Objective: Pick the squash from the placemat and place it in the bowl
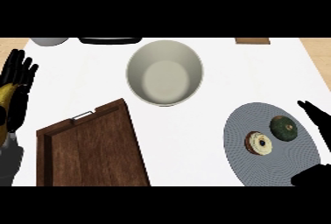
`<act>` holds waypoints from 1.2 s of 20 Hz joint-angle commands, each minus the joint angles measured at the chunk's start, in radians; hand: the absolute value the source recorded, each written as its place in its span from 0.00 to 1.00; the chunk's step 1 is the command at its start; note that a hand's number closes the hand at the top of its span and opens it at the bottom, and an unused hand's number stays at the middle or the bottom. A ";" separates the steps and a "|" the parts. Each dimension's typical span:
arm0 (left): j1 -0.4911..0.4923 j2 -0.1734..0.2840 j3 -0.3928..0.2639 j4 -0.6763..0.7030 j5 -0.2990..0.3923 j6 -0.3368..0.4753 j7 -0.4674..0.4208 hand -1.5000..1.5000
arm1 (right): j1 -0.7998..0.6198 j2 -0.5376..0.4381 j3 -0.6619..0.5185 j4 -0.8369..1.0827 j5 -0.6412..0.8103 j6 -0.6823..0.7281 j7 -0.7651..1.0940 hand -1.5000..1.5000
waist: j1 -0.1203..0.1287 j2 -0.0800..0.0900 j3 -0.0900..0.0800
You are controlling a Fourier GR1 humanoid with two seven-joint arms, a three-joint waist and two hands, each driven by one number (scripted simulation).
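A white counter (187,144) is filling the view, edged by tan floor. On the round grey placemat (245,162) the dark green squash (283,127) is lying just beside a tan, doughnut-like item (259,143). The right hand (317,118) is hovering at the mat's right rim, fingers straight, holding nothing; the grasp is not yet made. It needs to curl round the squash alone, then carry it up-left to the grey bowl (165,72). The left hand (18,83) is resting open at the left edge. A wooden tray (90,148) is lying aside, not blocking.
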 commanded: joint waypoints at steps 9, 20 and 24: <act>0.021 -0.034 0.049 -0.012 -0.021 -0.063 -0.039 0.50 | 0.019 0.078 -0.091 0.264 0.141 -0.040 -0.285 0.00 | 0.001 0.000 0.000; -0.025 -0.086 0.051 0.030 -0.099 -0.057 -0.043 0.50 | -0.003 0.172 -0.095 0.335 0.259 -0.056 -0.412 0.00 | -0.003 0.000 0.000; 0.010 -0.105 0.045 -0.016 -0.115 -0.042 -0.031 0.50 | -0.148 0.209 -0.088 0.546 0.299 -0.059 -0.407 0.00 | 0.005 0.001 0.000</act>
